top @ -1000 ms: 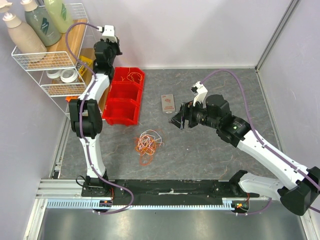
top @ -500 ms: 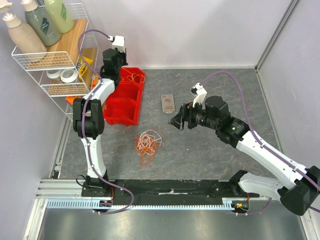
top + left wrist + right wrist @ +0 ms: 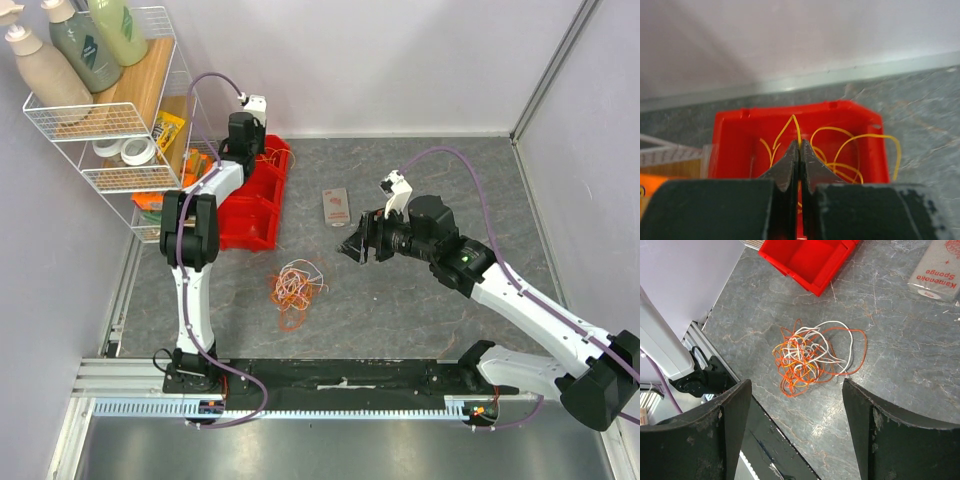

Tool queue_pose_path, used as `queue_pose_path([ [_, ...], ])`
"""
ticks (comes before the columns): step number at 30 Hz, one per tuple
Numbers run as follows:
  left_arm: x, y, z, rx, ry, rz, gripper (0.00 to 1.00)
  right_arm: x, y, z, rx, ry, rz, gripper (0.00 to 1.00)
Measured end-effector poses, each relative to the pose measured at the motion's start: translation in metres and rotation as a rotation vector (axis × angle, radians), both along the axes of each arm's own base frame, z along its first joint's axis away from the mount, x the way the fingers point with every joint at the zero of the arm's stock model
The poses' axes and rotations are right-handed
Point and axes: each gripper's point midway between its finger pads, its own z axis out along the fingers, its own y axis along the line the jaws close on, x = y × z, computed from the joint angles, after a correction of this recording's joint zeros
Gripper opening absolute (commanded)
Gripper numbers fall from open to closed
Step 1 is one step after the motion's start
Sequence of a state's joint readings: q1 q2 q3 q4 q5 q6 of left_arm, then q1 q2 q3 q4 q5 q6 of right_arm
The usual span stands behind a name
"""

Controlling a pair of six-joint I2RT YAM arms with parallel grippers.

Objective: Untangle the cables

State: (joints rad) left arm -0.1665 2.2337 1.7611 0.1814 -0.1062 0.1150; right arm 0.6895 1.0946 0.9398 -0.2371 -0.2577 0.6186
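One yellow cable (thin) in left claw

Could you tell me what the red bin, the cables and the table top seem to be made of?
Red bin: likely moulded plastic, glossy, with even colour and rounded rims. Cables: thin wires in smooth plastic insulation, probably; they hold springy loops. Table top: grey, marble-veined, faintly shiny; stone or a printed laminate, cannot tell.

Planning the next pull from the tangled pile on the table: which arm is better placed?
Right, most likely. The right gripper hangs open facing the tangle, centred in its wrist view. The left gripper is shut on a yellow cable over the red bin, away from the pile.
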Motion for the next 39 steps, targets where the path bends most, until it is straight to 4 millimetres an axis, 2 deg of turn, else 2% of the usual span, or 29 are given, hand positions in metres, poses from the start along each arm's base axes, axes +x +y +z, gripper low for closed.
queue_pose_path([
  [3,-0.006,0.008,-0.025,0.022,0.077,0.03,0.07,0.0,0.0,-0.001,0.0,0.001,0.001,0.81],
  [5,-0.01,0.012,-0.033,0.032,0.111,0.046,0.15,0.0,0.0,0.0,0.003,-0.001,0.001,0.81],
  [9,-0.012,0.016,-0.027,0.027,0.144,0.076,0.41,-0.001,0.001,0.0,0.005,0.002,0.006,0.81],
  [13,-0.011,0.015,-0.015,-0.023,0.142,0.102,0.83,-0.002,0.001,0.0,0.007,0.003,0.01,0.81],
  [15,-0.015,0.013,-0.017,-0.05,0.165,0.106,0.84,-0.002,0.001,0.001,0.01,0.001,0.012,0.81],
  [18,-0.022,0.009,-0.023,-0.103,0.208,0.119,0.82,-0.004,0.0,0.001,0.015,0.001,0.012,0.81],
  [20,-0.026,0.006,-0.025,-0.14,0.233,0.125,0.74,-0.005,0.0,0.002,0.019,0.0,0.012,0.81],
  [22,-0.03,0.001,-0.027,-0.18,0.254,0.119,0.71,-0.006,-0.001,0.004,0.025,-0.006,0.013,0.81],
  [26,-0.034,-0.009,-0.028,-0.229,0.283,0.091,0.79,-0.008,-0.002,0.007,0.033,-0.014,0.016,0.81],
  [28,-0.036,-0.014,-0.028,-0.249,0.299,0.082,0.76,-0.009,-0.002,0.007,0.034,-0.014,0.018,0.81],
  [32,-0.036,-0.017,-0.02,-0.268,0.305,0.077,0.58,-0.01,-0.002,0.005,0.031,-0.009,0.02,0.81],
  [36,-0.022,-0.02,-0.005,-0.278,0.277,0.077,0.31,-0.01,-0.002,0.004,0.031,-0.009,0.021,0.81],
  [37,-0.016,-0.021,-0.003,-0.278,0.272,0.078,0.15,-0.01,-0.002,0.004,0.031,-0.009,0.021,0.81],
  [38,-0.01,-0.022,-0.003,-0.282,0.265,0.079,0.03,-0.01,-0.002,0.004,0.031,-0.009,0.022,0.81],
  [39,-0.004,-0.023,-0.004,-0.281,0.263,0.079,0.02,-0.01,-0.002,0.003,0.03,-0.008,0.021,0.81],
])
